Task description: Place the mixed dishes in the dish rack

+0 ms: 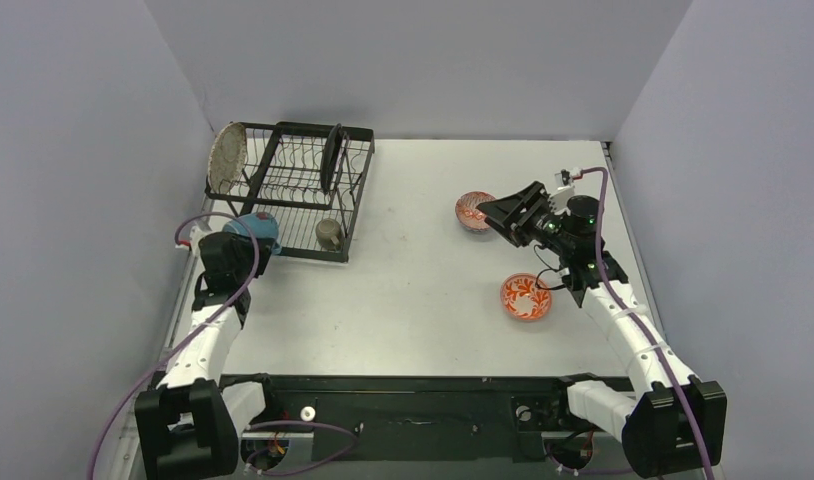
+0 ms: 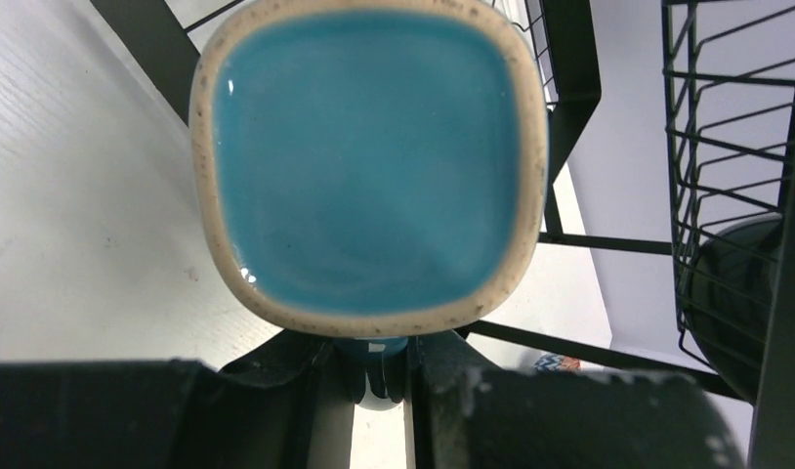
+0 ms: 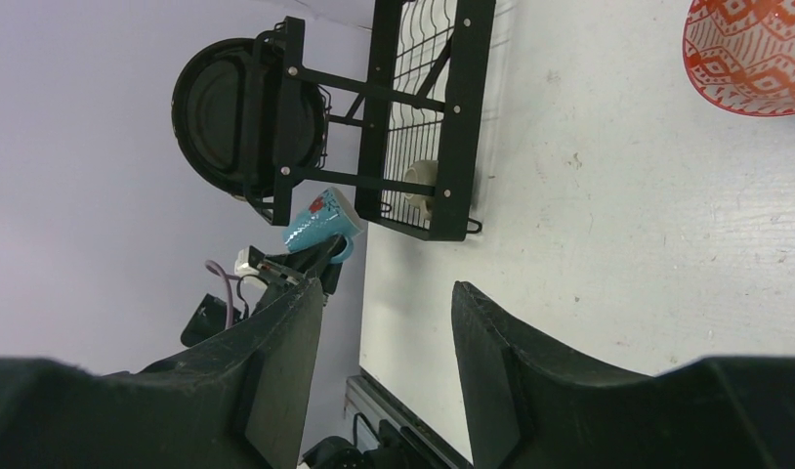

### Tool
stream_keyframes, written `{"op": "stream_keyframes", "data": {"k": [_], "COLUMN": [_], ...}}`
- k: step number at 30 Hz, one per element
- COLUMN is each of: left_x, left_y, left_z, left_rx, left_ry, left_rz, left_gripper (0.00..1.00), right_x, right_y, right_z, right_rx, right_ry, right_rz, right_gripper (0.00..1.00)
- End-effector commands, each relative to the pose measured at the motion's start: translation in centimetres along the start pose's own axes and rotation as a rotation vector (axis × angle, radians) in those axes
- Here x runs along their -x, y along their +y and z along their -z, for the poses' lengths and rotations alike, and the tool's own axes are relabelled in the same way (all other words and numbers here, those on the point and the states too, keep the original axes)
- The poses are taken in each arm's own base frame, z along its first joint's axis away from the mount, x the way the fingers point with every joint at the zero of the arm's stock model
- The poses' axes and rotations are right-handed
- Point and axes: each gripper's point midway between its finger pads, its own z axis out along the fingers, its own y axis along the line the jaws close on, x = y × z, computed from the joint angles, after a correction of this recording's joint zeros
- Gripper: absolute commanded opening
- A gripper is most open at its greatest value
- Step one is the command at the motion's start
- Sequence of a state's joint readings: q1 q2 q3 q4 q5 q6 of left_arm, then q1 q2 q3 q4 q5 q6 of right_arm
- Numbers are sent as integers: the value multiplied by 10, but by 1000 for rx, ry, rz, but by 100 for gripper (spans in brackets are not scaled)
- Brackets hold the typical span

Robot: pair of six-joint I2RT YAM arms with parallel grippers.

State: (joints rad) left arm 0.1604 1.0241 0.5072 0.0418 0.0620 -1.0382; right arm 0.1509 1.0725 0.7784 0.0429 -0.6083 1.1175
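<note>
As the light-blue mug (image 1: 253,226) is held by its handle in the clenched left tool (image 2: 382,391), it is recorded just outside the dish rack's (image 1: 308,252) near-left corner; the rack's basket section lies beyond it, to the right. The right tool (image 1: 495,213) is noted parted and empty.

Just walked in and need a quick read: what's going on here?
Two arms are loading a black dish rack. The left tool grips the light-blue mug by its handle at the rack's near left corner. The right tool is open beside the far patterned bowl; the near bowl lies on the table. The black plate and olive cup sit in the rack, the grey plate at its left end.
</note>
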Motion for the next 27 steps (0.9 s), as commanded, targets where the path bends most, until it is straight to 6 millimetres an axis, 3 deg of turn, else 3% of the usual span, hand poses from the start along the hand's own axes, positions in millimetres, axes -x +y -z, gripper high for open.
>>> {"op": "stream_keyframes", "data": {"k": [1,8,17,27], "left_x": [42,47,33,28], "left_y": [-60,-67,-47,-38], "left_z": [-5,-21,-49,-68], "left_rx": [-166,-166,-140,-108], "left_ry": [-139,-193,-206,-193], "left_rz": [-24,-148,-234,-271], "left_gripper": [0,0,0,0], "right_x": [4,7,9,10], "right_y": [10,6,6,2], "right_z": [2,2,2,-1], "right_rx": [37,28,29,28], "right_ry": [-3,-13,-18,-11], "right_rz": [28,24,24,11], "right_gripper": [47,47,47,47]}}
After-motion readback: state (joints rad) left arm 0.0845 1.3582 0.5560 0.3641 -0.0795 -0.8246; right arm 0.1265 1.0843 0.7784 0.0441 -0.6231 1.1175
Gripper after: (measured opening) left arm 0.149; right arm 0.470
